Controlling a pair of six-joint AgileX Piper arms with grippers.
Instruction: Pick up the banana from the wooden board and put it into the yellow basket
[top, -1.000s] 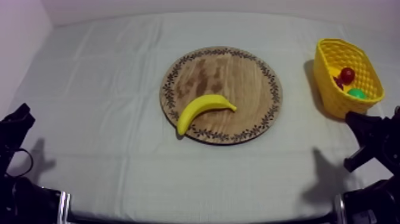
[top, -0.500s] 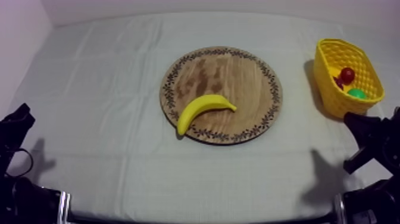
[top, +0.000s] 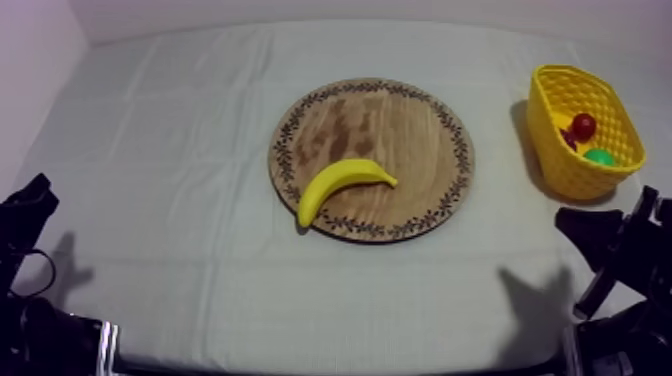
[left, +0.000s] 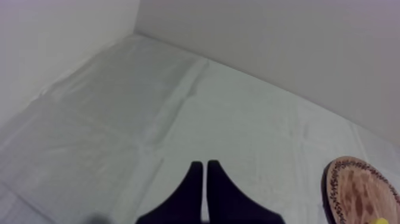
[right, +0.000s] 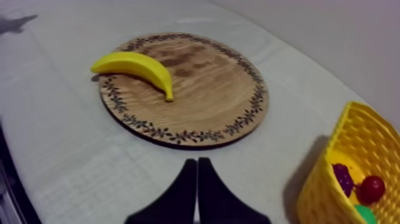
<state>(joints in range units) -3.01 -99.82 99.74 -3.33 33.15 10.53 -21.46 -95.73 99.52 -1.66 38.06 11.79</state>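
Observation:
A yellow banana (top: 343, 183) lies on the front left part of the round wooden board (top: 410, 120) with its patterned rim, mid-table. The banana (right: 138, 67) and the board (right: 208, 95) lie ahead of my right gripper (right: 197, 162), whose fingers rest together as a narrow wedge. The yellow basket (top: 560, 150) stands at the right edge, and my right gripper (top: 572, 221) sits just in front of it, low at the right. My left gripper (top: 38, 187) rests low at the left; its fingers (left: 204, 166) lie shut over bare cloth, with the board's edge (left: 351, 184) off to one side.
Inside the basket lie a small red fruit (top: 583, 126) and something green (top: 600, 157). From the right wrist the basket (right: 348, 161) also holds purple grapes (right: 343, 177) beside the red fruit (right: 371, 188). A white wall borders the table's far side.
My right gripper has shifted a little to the left and toward the front of the table, away from the basket. The banana, board and left arm are unchanged.

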